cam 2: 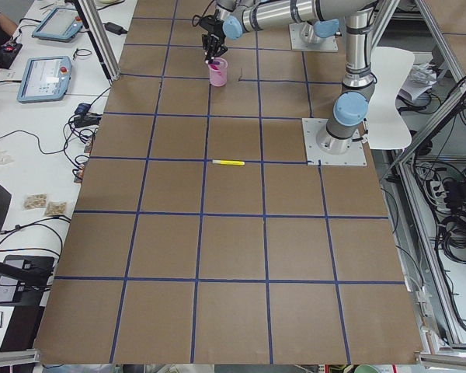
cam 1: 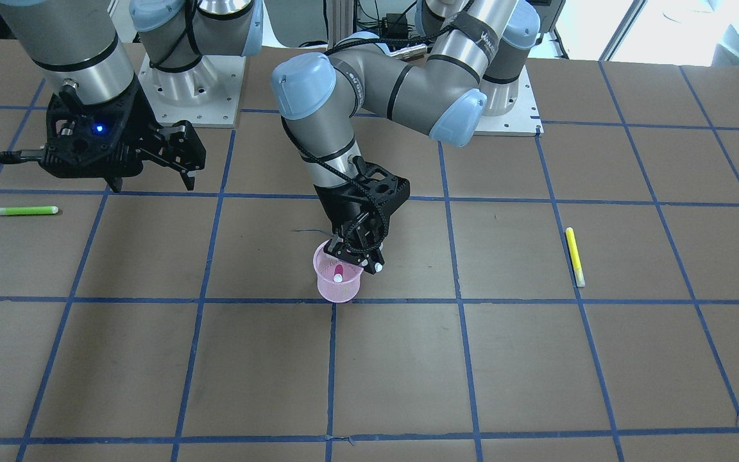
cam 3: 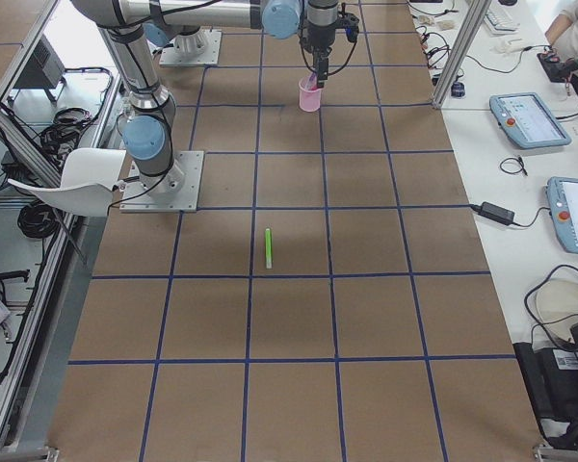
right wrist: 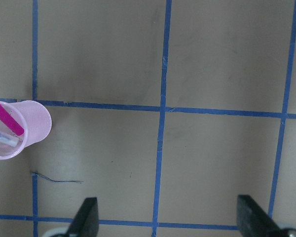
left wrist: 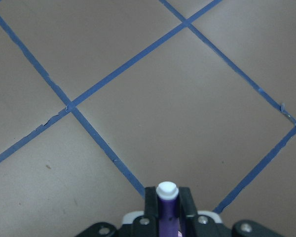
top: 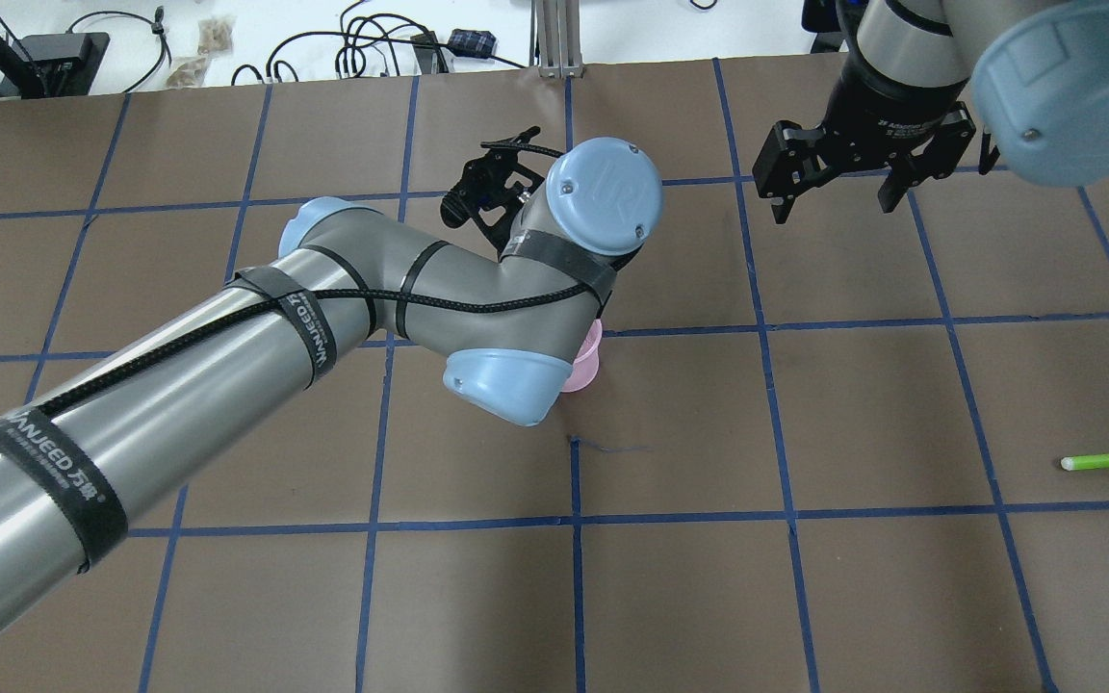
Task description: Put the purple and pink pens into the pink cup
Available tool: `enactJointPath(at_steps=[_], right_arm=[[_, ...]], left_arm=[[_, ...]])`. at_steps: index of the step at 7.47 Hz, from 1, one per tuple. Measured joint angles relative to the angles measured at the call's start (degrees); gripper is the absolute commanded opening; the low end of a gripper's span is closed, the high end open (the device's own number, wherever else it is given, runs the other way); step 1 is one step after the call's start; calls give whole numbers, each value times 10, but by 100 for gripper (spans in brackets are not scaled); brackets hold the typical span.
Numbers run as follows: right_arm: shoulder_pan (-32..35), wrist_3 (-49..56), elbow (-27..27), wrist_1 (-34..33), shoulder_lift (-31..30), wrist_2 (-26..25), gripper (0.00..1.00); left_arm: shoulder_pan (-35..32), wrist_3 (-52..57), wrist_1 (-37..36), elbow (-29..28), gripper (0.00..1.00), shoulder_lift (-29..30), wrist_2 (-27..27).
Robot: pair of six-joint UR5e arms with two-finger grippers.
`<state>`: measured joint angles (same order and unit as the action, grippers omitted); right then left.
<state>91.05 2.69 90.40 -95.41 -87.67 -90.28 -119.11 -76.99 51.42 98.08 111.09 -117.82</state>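
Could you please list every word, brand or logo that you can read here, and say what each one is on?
"WANJEED": on the black strap around the left arm.
"UR": embossed on that arm's blue joint cap.
White print on the right wrist collar: too small to read.

Reaches to the middle of the scene with the left arm, elbow bent, wrist turned steeply down. Clamps the left gripper (cam 1: 358, 256) on a purple pen (left wrist: 166, 211), upright between the fingers. Hangs the right arm over on the right, close to its own base, wrist pointing straight down, right gripper (top: 832, 210) spread wide, fingers well apart.
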Motion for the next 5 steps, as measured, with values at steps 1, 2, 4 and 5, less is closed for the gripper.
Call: enactJointPath(at_steps=[1,2,4,5], right_arm=[[0,0,2,-17,-1,0,100],[0,-1,3,-28,-2,-2,100],[1,-5,4,-34,-2,-5,100],[1,-6,4,-35,-2,-7,100]], left_arm=[[-7,-3,0,0,0,3,-18],[-14,-6,1,0,0,7,-39],[-30,-39,1,2,3,19,-63],[-38,-58,1,2,55,23,-67]])
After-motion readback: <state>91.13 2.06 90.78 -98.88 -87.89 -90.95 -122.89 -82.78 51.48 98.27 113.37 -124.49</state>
